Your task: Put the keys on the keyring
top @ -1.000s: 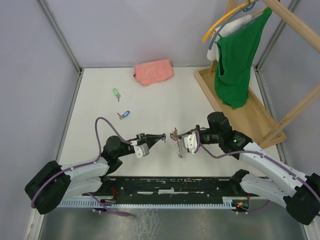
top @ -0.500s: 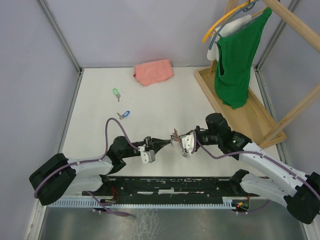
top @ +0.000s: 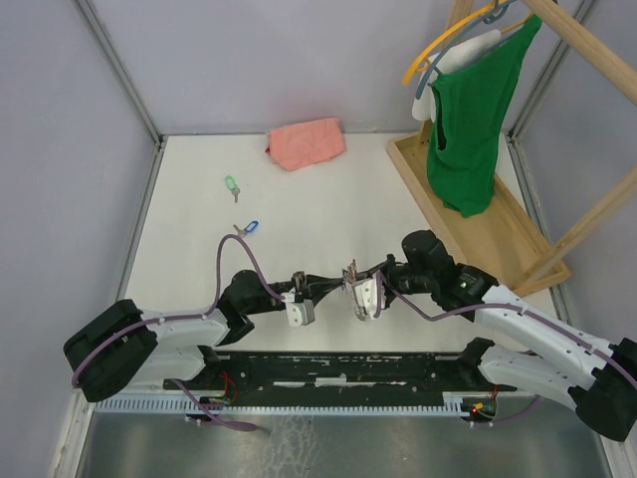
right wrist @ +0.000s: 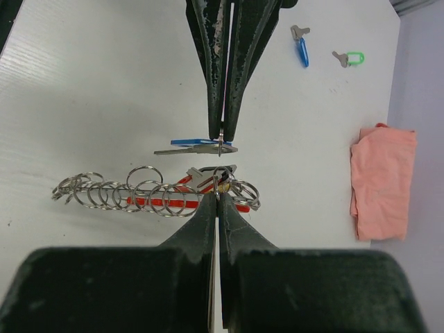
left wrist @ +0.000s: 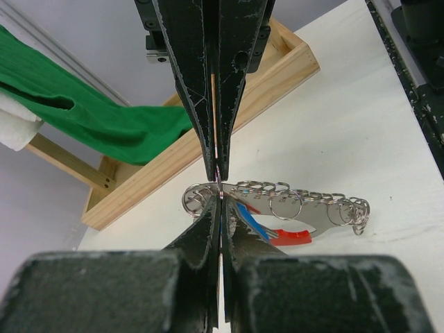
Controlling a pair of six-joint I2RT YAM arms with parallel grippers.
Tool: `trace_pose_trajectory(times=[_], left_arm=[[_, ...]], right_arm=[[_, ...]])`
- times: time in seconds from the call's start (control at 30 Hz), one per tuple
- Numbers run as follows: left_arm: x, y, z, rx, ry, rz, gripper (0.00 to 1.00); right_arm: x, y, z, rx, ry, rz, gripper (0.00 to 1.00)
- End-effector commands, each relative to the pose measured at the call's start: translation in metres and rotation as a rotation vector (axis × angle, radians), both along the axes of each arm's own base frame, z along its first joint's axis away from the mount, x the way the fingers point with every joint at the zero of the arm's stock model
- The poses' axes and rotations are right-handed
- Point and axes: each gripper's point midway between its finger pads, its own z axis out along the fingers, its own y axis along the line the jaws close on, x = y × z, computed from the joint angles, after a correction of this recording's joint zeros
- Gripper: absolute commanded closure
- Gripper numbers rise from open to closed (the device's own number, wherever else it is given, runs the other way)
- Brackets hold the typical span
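My left gripper (top: pixel 333 284) is shut on a blue-headed silver key (right wrist: pixel 191 147) and holds it hanging down, its blade alongside the rings. My right gripper (top: pixel 353 286) is shut on one ring of the keyring bunch (right wrist: pixel 146 194), a row of several silver rings on a red strip. The two grippers meet tip to tip, and the key sits just beside the held ring (right wrist: pixel 220 189). In the left wrist view the left gripper (left wrist: pixel 219 198) touches the ring bunch (left wrist: pixel 291 201). A loose blue key (top: pixel 246 228) and a loose green key (top: pixel 231 185) lie at the far left.
A pink cloth (top: pixel 305 142) lies at the back of the table. A wooden rack (top: pixel 468 214) with a green shirt (top: pixel 468 119) on a hanger stands at the right. Grey walls close in the table's sides.
My left gripper has moved right with the key until its tip meets the right gripper. The right gripper and ring bunch have stayed about in place.
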Motion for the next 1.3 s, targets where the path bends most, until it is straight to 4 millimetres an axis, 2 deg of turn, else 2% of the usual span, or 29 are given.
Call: trace_pose_trajectory(times=[0.0, 0.77, 1.27], left_arm=[[0.006, -0.006, 0.03, -0.064, -0.109, 0.013, 0.97], [0.011, -0.012, 0.018, -0.015, -0.082, 0.024, 0.97], [0.015, -0.013, 0.019, -0.009, -0.057, 0.041, 0.97]], right_arm=[[0.008, 0.008, 0.03, 0.028, -0.107, 0.008, 0.99], [0.007, 0.011, 0.036, 0.055, -0.125, -0.008, 0.99], [0.007, 0.011, 0.039, 0.079, -0.133, -0.015, 0.99]])
